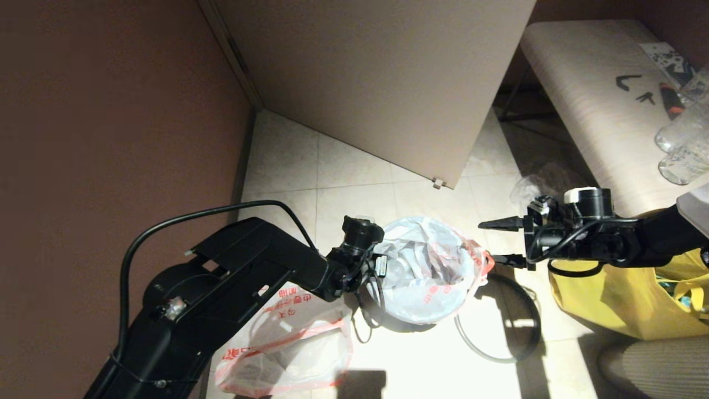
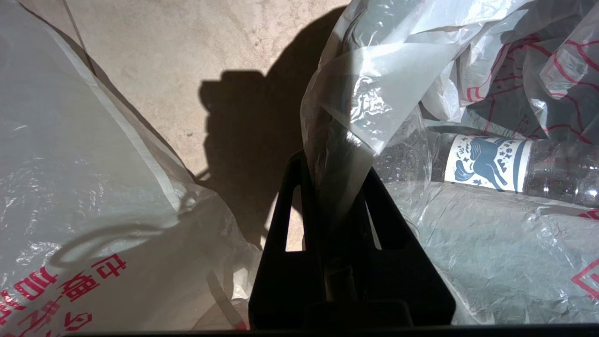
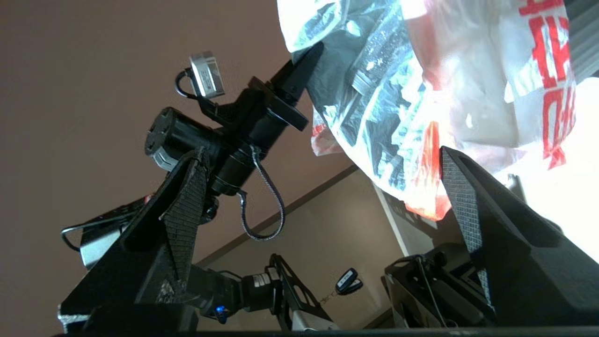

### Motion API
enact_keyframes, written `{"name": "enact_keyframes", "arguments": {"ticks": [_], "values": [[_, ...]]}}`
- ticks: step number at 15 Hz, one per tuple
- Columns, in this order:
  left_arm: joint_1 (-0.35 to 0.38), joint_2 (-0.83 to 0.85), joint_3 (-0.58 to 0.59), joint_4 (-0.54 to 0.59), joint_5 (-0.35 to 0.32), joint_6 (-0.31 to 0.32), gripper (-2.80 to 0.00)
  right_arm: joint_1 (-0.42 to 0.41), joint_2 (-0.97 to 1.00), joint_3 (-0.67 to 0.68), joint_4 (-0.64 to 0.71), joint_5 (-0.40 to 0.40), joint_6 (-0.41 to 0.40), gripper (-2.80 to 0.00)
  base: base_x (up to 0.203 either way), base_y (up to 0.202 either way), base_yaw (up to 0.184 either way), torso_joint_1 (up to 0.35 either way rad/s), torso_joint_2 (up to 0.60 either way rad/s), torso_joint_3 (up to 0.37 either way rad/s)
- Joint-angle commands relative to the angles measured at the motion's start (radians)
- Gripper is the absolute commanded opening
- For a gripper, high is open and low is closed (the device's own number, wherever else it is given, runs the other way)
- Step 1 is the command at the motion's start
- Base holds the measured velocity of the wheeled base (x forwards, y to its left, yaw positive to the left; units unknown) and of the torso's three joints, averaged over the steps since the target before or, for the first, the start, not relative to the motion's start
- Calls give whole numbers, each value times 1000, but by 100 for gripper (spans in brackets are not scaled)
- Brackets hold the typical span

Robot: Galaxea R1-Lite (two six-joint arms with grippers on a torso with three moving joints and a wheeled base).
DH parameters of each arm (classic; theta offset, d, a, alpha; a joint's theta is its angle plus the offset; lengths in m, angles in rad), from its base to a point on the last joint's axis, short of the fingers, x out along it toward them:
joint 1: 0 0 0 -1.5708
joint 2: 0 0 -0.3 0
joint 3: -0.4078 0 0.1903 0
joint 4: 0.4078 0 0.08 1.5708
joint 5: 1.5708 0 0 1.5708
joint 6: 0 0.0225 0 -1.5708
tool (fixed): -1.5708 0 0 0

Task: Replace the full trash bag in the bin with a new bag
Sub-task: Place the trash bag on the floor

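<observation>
The full trash bag [image 1: 426, 271] bulges in the middle of the floor. A clear bottle [image 2: 486, 161] with a blue horse label shows through its film [image 2: 491, 252]. My left gripper [image 1: 380, 265] is shut on a twisted fold of this bag's left edge [image 2: 334, 168]. My right gripper [image 1: 487, 241] hovers open beside the bag's red-orange hem [image 1: 483, 261], not touching it; between its fingers [image 3: 323, 196] my left arm shows against the wall, with the bag [image 3: 421, 93] beyond them. The new bag [image 1: 288, 343] lies slack on the floor at lower left [image 2: 70, 187]. The bin's thin grey hoop [image 1: 501, 324] lies on the tiles. The bin's body is hidden.
A yellow fabric tote [image 1: 620, 299] stands right under my right arm. A pale bench [image 1: 587, 94] at the back right carries clear cups [image 1: 684, 147]. A door panel [image 1: 388, 83] stands behind, the brown wall [image 1: 111, 111] to the left. A ribbed grey object [image 1: 653, 363] is at bottom right.
</observation>
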Motion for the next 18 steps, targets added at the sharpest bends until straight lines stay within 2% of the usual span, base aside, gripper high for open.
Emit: {"name": "enact_keyframes", "arguments": {"ticks": [1, 11, 12, 15, 18], "values": [[-2, 5, -4, -2, 2, -1, -280, 12, 0, -3, -2, 6, 6, 0, 0, 0, 0, 0, 0, 0], [-12, 18, -4, -2, 0, -1, -280, 109, 85, -57, -23, 5, 7, 0, 0, 0, 0, 0, 0, 0], [-12, 18, -4, -2, 0, -1, -280, 111, 88, -63, -22, 5, 7, -280, 0, 0, 0, 0, 0, 0], [-14, 22, -7, -4, 4, 1, -280, 109, 89, -64, -18, 6, 10, -280, 0, 0, 0, 0, 0, 0], [-34, 44, -18, -79, 59, 27, -280, 114, 69, -53, -14, 6, 50, -280, 0, 0, 0, 0, 0, 0]]}}
